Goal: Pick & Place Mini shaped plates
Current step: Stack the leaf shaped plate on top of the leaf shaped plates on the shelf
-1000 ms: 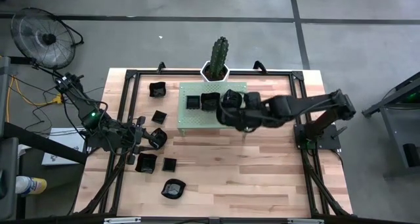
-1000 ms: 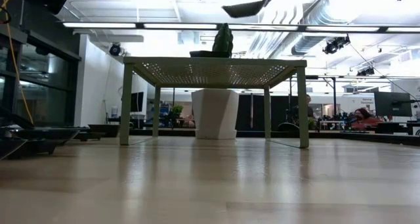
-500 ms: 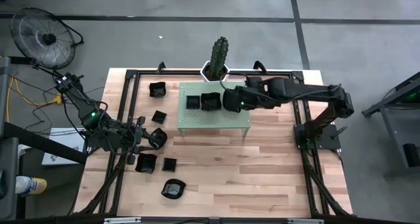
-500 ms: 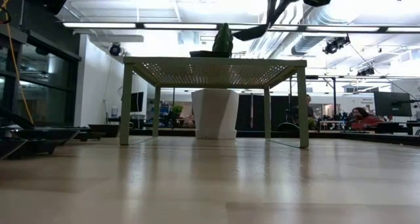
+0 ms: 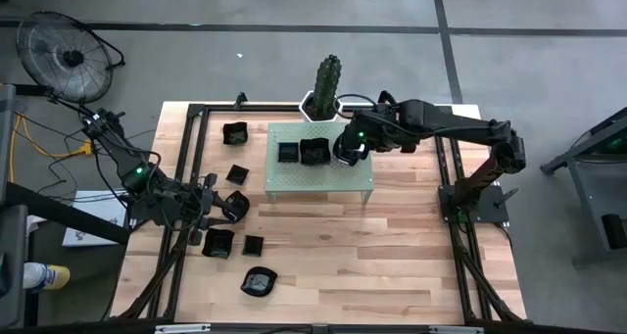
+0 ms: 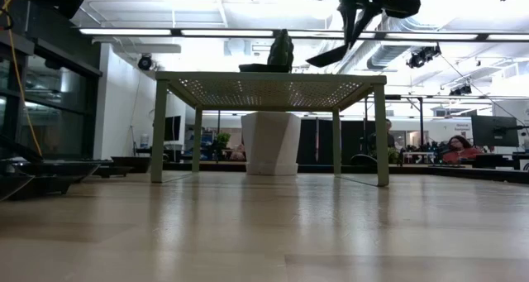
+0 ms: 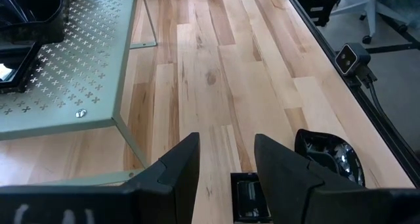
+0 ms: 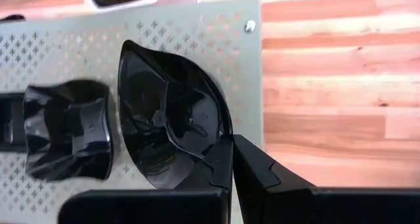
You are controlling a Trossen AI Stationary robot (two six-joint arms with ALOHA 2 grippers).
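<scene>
My right gripper (image 8: pixel 231 163) is shut on a glossy black mini plate (image 8: pixel 167 129). It holds the plate above the right part of the pale green perforated stand (image 5: pixel 323 177). Two more black plates (image 5: pixel 287 152) (image 5: pixel 313 151) sit on the stand's top. Several others lie on the table's left part, among them one near the far edge (image 5: pixel 235 133) and a round one near the front (image 5: pixel 260 281). My left gripper (image 7: pixel 226 163) waits open over the table's left side, above a small square plate (image 7: pixel 248 198). My right gripper pinches the plate's raised rim (image 8: pixel 220 148) between its two fingers, at one edge of the plate. The fingers come from above, pointing steeply down. The plate is lifted clear of the stand's top and hangs tilted (image 6: pixel 331 54).
A potted cactus (image 5: pixel 326 84) stands just beyond the stand's far edge. A dark metal frame (image 5: pixel 451 158) runs around the table. A round plate (image 7: pixel 328 157) lies beside my left gripper. Bare wood stretches across the table's near and right parts (image 5: pixel 392 256).
My right arm has swung toward the table's far edge and its wrist has turned. It has carried the plate from over the stand's near right edge to above the stand's right part. The plate stays in the hold, clear of the stand.
</scene>
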